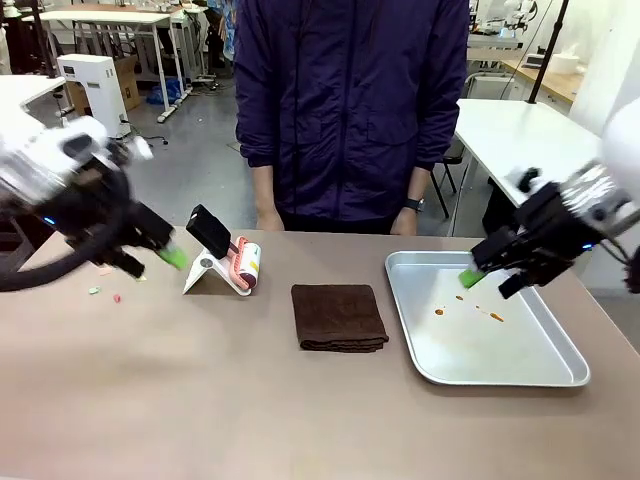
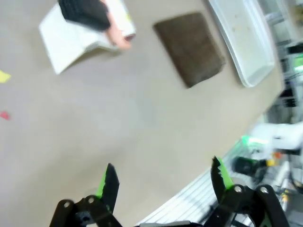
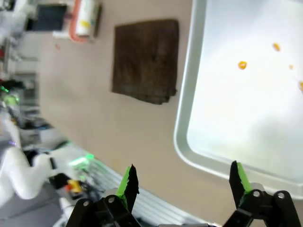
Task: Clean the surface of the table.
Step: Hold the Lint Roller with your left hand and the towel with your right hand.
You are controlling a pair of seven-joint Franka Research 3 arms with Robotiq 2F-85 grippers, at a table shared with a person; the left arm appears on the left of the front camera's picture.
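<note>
The tan table (image 1: 200,400) spans the front view. Small coloured scraps (image 1: 96,291) lie on it at the far left, and in the left wrist view they appear as a yellow scrap (image 2: 4,76) and a red scrap (image 2: 4,115). My left gripper (image 1: 155,262) hovers open above that corner, its fingers (image 2: 109,182) spread over bare tabletop with nothing between them. My right gripper (image 1: 490,282) hangs open over the metal tray (image 1: 560,375), with its fingers (image 3: 239,177) wide apart above the tray's rim (image 3: 182,127). A folded brown cloth (image 1: 340,317) lies mid-table.
A lint roller (image 1: 245,263) with a black handle rests on a white stand (image 1: 205,272) left of the cloth. Orange spots (image 1: 440,312) mark the tray's floor (image 3: 246,109). A person in a dark jacket (image 1: 350,100) stands at the far edge, hands down.
</note>
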